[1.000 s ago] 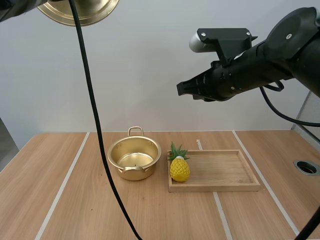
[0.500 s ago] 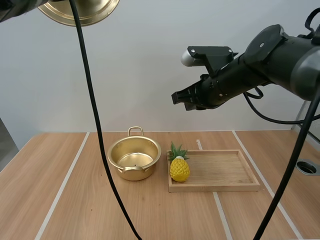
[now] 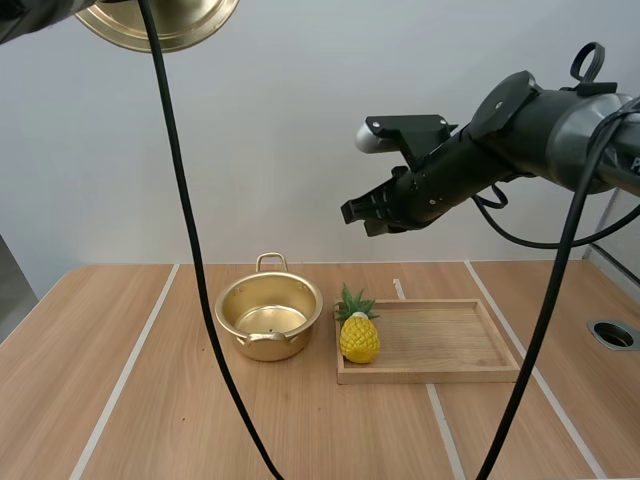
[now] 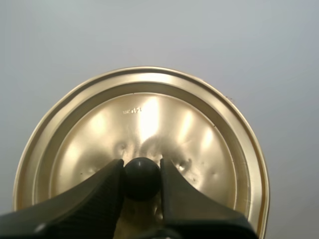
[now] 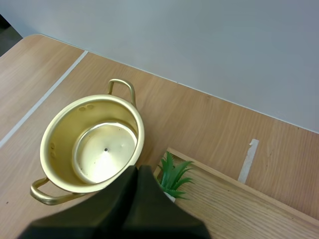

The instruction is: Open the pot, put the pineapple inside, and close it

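The gold pot (image 3: 268,317) stands open and empty on the table, also seen from above as the pot (image 5: 89,147). Right of it a yellow pineapple (image 3: 359,335) with a green crown (image 5: 173,175) stands in the left end of the wooden tray (image 3: 450,345). My left gripper (image 4: 142,174) is shut on the black knob (image 4: 142,178) of the gold lid (image 4: 149,129), and the lid (image 3: 160,22) is held high above the table's left. My right gripper (image 3: 358,212) hangs in the air above the pineapple, its fingers (image 5: 134,199) together as one dark wedge.
A round hole (image 3: 612,334) sits in the table at the far right. Pale strips run across the wooden tabletop (image 3: 150,420). Bare table lies in front of the pot and tray.
My right arm has moved down and to the left, toward the space over the pineapple. The lid, pot, pineapple and tray have not moved.
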You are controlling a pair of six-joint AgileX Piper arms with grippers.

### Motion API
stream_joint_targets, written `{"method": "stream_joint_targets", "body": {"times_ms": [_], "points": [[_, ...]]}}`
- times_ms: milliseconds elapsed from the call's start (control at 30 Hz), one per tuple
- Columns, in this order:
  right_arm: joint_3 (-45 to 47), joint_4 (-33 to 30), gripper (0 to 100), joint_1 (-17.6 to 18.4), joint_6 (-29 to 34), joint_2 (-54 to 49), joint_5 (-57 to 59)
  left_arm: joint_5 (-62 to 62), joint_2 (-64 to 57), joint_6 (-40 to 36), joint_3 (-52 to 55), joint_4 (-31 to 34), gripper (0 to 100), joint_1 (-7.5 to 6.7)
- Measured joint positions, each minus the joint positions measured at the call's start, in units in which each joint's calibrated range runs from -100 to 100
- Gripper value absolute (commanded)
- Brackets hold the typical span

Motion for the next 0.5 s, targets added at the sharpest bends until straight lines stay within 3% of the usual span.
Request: {"method": "stream_joint_targets", "body": {"times_ms": [500], "points": [[8.71,0.27,0,3.75,-1.42,4.88,-7.27,0.0,0.0,0.0,0.0,0.12,0,0.0]]}}
